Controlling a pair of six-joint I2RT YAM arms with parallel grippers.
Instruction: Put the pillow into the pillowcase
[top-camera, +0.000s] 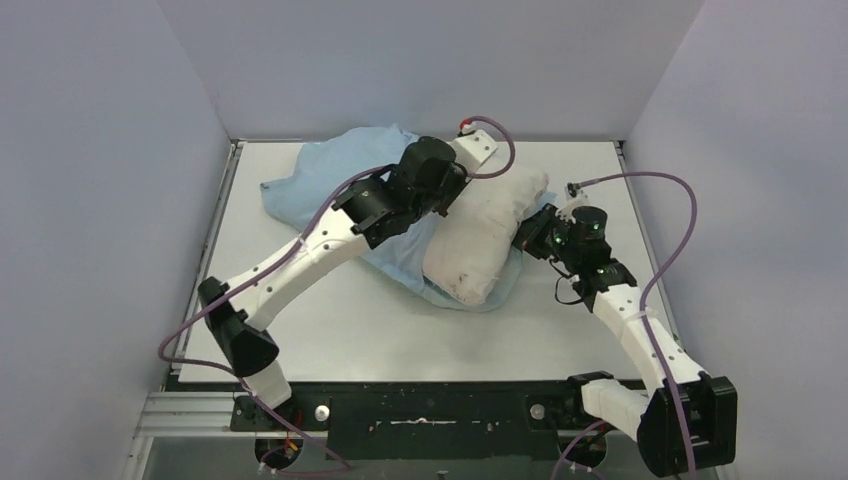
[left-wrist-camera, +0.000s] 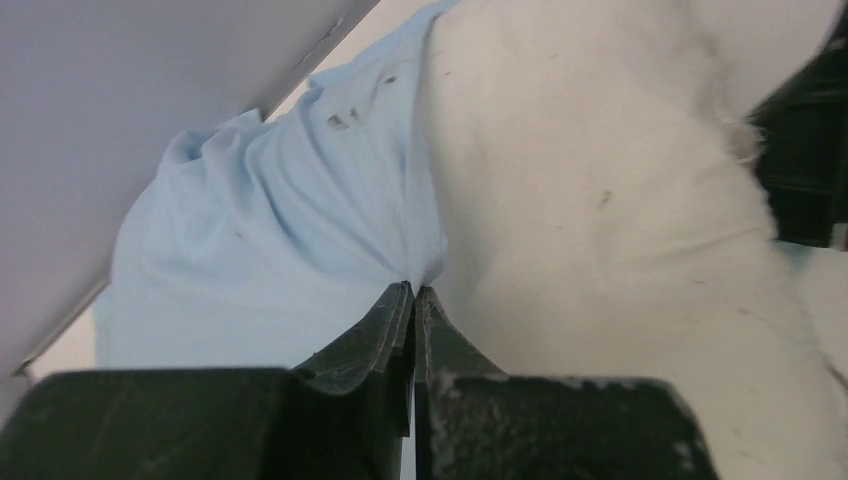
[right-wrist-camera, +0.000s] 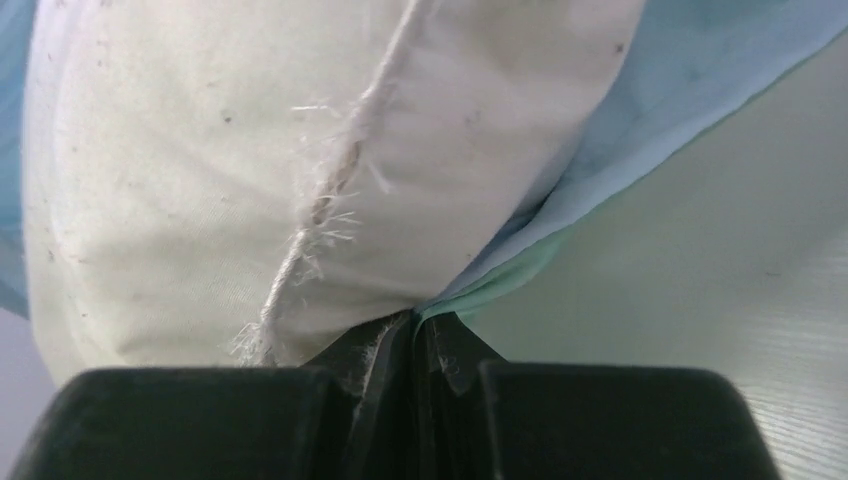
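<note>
Left jaws clenched on pillowcase (top-camera: 310, 185) at pillow's (top-camera: 485, 235) 9 o'clock, right jaws on its hem at 3; mid-sleeving, next I'd draw both sides over evenly.

Pillow (top-camera: 485, 235): plump, off-white, lightly soiled, fraying along one seam. It is held up diagonally just right of frame centre, against the pillowcase.

Pillowcase (top-camera: 320, 180): thin light-blue cloth, teal showing at one edge. It is held up by both grippers, crumpled from upper centre-left, running under the pillow and peeking out below its lower end.
</note>
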